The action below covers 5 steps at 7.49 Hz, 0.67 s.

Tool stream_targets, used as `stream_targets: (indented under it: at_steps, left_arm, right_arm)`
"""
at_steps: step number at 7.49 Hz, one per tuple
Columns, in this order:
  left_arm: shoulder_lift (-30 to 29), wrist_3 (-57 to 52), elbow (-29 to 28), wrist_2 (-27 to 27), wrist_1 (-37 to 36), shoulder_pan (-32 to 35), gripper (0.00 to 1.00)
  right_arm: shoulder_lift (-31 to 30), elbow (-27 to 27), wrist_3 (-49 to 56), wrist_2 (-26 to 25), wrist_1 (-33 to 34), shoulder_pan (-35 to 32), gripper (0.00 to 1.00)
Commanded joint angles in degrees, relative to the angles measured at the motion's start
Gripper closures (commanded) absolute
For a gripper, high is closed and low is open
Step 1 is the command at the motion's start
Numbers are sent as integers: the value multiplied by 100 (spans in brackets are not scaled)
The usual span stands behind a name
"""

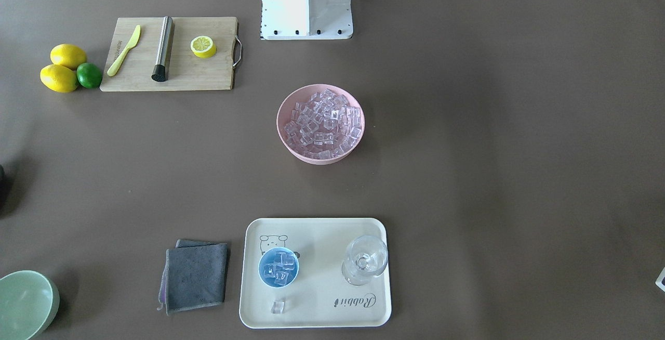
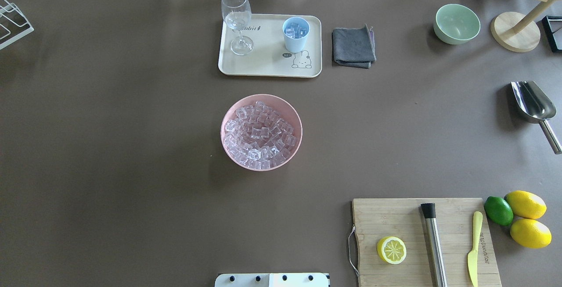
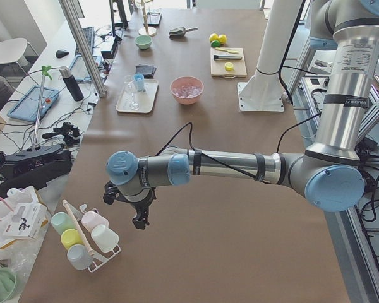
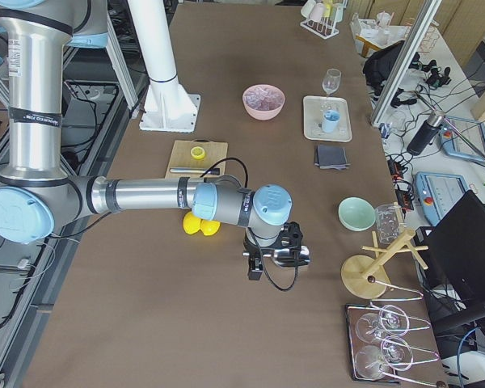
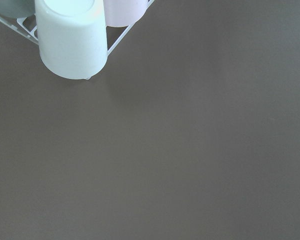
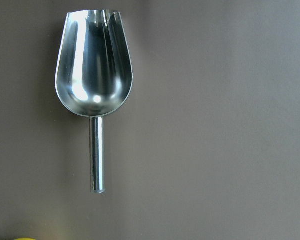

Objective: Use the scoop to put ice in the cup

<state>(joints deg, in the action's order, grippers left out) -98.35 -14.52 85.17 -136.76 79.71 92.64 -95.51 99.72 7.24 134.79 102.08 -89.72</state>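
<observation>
Cup (image 2: 295,34) sits on the tray (image 2: 268,65) beside the glass (image 2: 237,19), ice (image 2: 297,30) inside; scoop (image 2: 532,102) lies far right on the worktop (image 2: 131,146).

Mirror-shiny silver metal scoop (image 6: 94,70) on a matte brown worktop (image 6: 215,125)
Glossy clear ice cubes (image 2: 259,135), smooth matte light-blue plastic cup (image 2: 295,43), grainy wooden cutting board (image 2: 395,217), soft grey cloth (image 2: 353,45), smooth clear wine glass (image 2: 237,15).

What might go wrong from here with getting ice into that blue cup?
One cube already lies on the tray beside the cup, so more pouring may spill others. The stemmed glass stands on the same tray and might get knocked. The scoop lies flat with a thin handle, perhaps hard to grip.
</observation>
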Motion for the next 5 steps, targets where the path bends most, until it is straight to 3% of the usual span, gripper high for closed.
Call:
stream_targets:
  at_steps: [1,5]
  left_arm:
    - [0,1,0,0,1,0,1]
    - [-9,1,9,0,-8,-9,1]
  right_arm:
    - [15,30,67,-32,284,-151,1]
    - [-46,153,84,-120,348,-221,1]
